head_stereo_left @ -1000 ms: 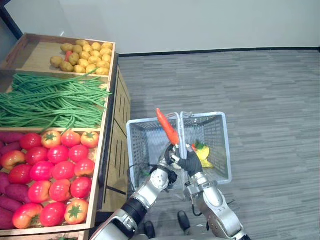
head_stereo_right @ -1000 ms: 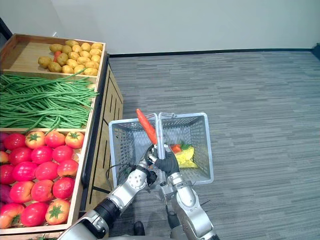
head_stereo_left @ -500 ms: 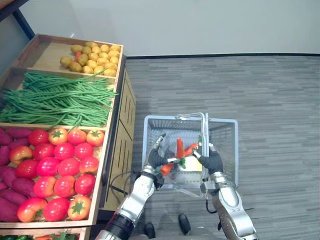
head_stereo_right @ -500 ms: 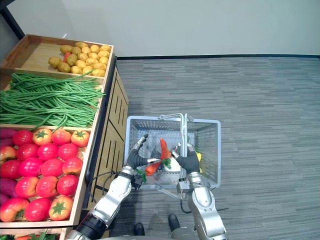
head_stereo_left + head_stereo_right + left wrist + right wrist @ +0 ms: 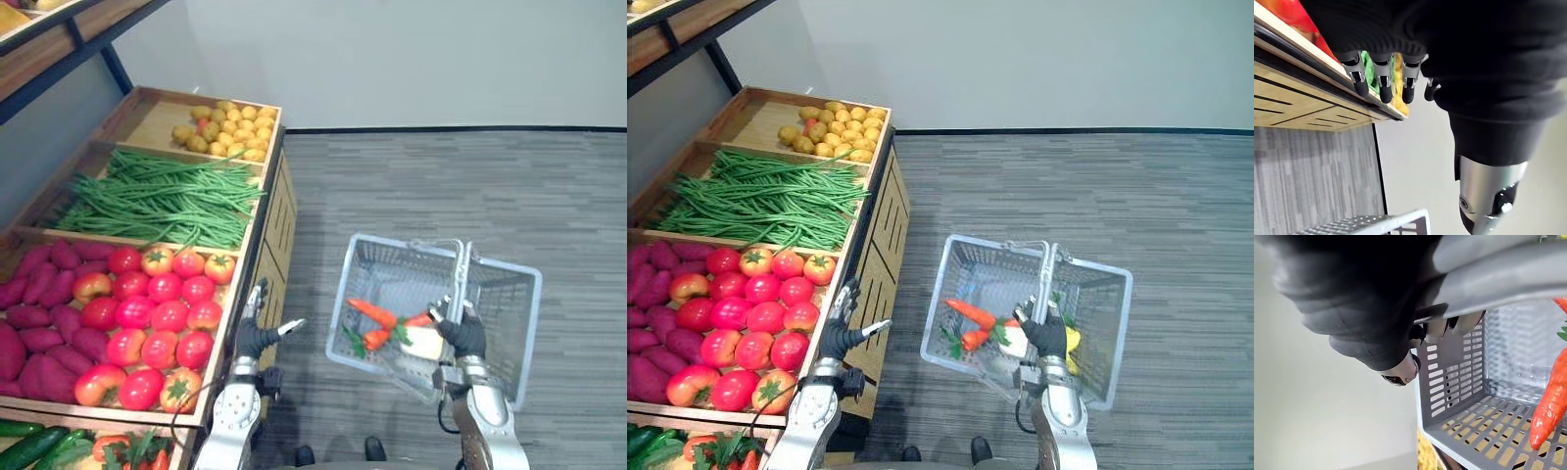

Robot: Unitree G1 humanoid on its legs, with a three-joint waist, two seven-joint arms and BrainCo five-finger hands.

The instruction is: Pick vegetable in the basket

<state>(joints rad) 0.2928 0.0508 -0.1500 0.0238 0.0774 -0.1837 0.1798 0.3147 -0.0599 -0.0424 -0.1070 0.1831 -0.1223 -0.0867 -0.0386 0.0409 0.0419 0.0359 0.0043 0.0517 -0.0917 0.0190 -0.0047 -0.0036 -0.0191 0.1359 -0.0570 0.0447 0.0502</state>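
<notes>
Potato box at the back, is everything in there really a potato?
Not quite. One small red thing sits among the yellow potatoes, near the pile's left side; it is too small to name. The green beans lie in their own box, and the basket hangs from the right hand.

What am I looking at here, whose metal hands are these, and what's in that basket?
This is a humanoid robot seen through its own cameras. The two wide pictures come from its head, looking down; the two close ones from its wrists. Its right hand is curled round the handle of a grey basket holding carrots. Its left hand is open and empty beside a wooden stand of tomatoes, green beans and potatoes.
</notes>
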